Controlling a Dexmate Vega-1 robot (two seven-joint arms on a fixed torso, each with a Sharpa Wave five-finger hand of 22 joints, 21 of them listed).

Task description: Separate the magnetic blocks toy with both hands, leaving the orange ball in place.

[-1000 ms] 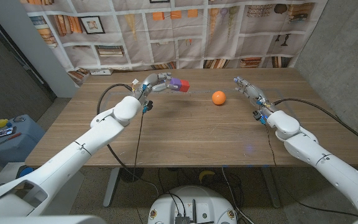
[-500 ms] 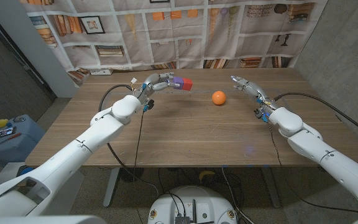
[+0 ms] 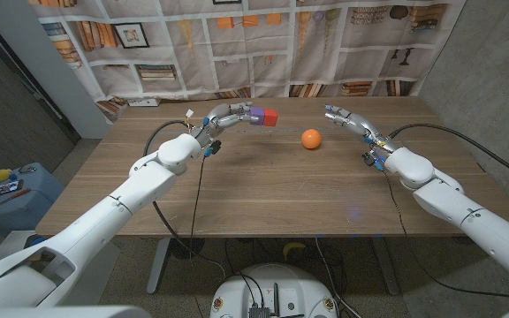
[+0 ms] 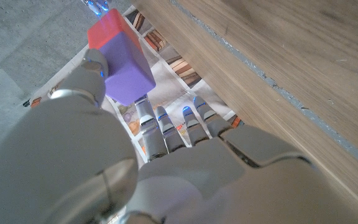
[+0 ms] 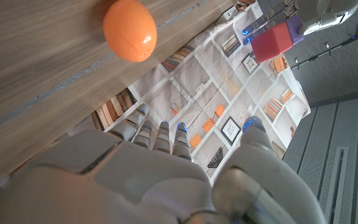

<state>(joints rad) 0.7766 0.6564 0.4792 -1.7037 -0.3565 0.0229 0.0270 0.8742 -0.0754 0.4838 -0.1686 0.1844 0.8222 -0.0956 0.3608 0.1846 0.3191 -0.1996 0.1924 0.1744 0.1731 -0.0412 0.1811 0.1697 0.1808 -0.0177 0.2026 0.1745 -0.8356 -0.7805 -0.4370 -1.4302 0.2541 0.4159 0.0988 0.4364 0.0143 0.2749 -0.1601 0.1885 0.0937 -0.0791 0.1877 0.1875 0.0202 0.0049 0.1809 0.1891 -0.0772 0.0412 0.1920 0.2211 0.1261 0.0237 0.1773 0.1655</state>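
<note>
Holding the magnetic blocks toy (image 3: 259, 117) above the wooden counter (image 3: 263, 190), the left hand (image 3: 224, 117) is raised over the far left part of the surface. The toy is made of a purple block (image 4: 128, 62) and a red block (image 4: 106, 28) that are joined together, and the purple one is nearer to the hand. In the left wrist view the thumb (image 4: 87, 70) presses on one side of the purple block, while the other fingers (image 4: 166, 127) reach out under it; how much they touch it I cannot tell. The toy does not touch the counter.

The orange ball (image 3: 311, 139) lies on the counter, between the two hands and closer to the right one. The right hand (image 3: 347, 120) is in the air near the ball, on its right side, with its fingers stretched and apart, and it grasps nothing. In the right wrist view the ball is seen on the wood just beyond the fingertips (image 5: 143, 114), not touching them, and the toy appears further away with its red block towards this hand.

Behind the counter hangs a curtain (image 3: 263, 44) with printed bookshelves.
</note>
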